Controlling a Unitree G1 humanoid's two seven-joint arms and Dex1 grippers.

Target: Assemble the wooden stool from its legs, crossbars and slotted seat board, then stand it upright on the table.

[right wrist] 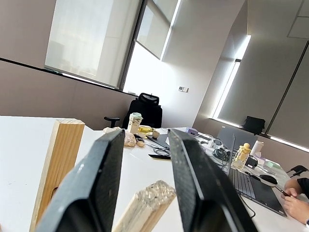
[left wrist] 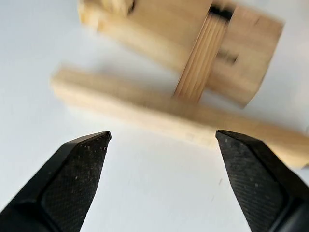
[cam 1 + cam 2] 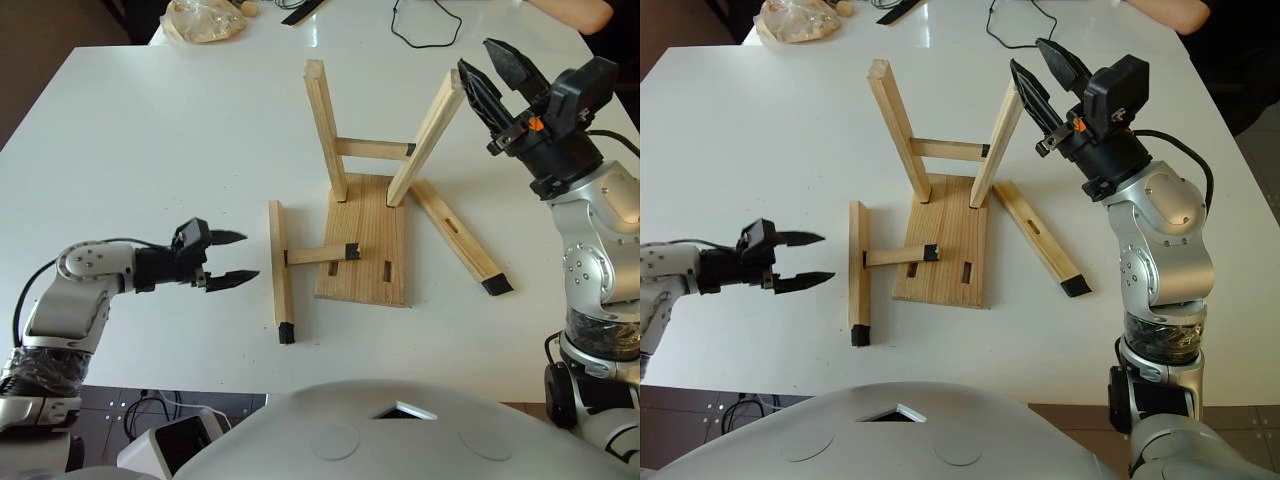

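Observation:
The slotted seat board (image 3: 362, 240) lies flat on the white table. Two legs, one at the left (image 3: 326, 130) and one at the right (image 3: 427, 135), stand up from its far end, joined by a crossbar (image 3: 372, 148). A third leg (image 3: 281, 270) lies to the board's left, with a crossbar (image 3: 320, 254) reaching onto the board. A fourth leg (image 3: 460, 238) lies loose on the right. My left gripper (image 3: 232, 258) hovers open, just left of the third leg (image 2: 169, 116). My right gripper (image 3: 495, 80) is open and raised beside the right standing leg's top end (image 1: 145, 203), not touching it.
A crumpled bag (image 3: 205, 18) and a black cable (image 3: 425, 25) lie at the table's far edge. A person's arm (image 3: 575, 12) rests at the back right. The table's front edge runs close under my left arm.

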